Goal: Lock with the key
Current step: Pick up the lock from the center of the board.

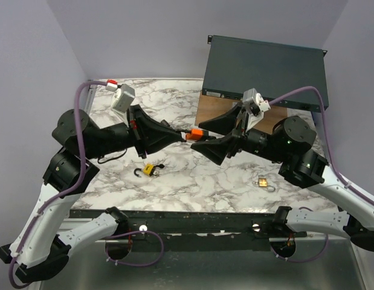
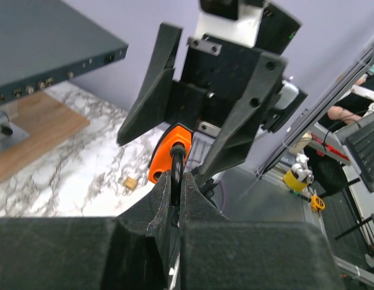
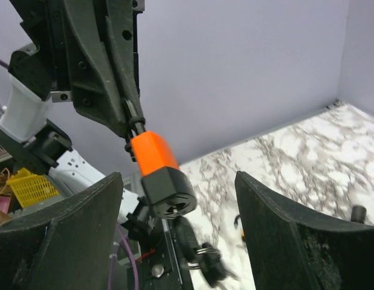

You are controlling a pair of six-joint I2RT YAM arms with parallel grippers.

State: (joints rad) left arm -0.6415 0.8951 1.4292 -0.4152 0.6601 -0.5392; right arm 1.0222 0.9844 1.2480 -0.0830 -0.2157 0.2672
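Observation:
An orange and black padlock hangs in the air above the middle of the table. My left gripper is shut on its black shackle; the orange body sticks out past the fingertips. My right gripper is open, its fingers on either side of the padlock and not touching it. The lock's black round underside faces the right wrist camera. A black key on a ring dangles just below the lock; I cannot tell whether it sits in the keyhole.
A yellow padlock with an open shackle lies on the marble table below the left gripper. A small brass padlock lies at the front right. A dark grey box sits on a wooden board at the back right.

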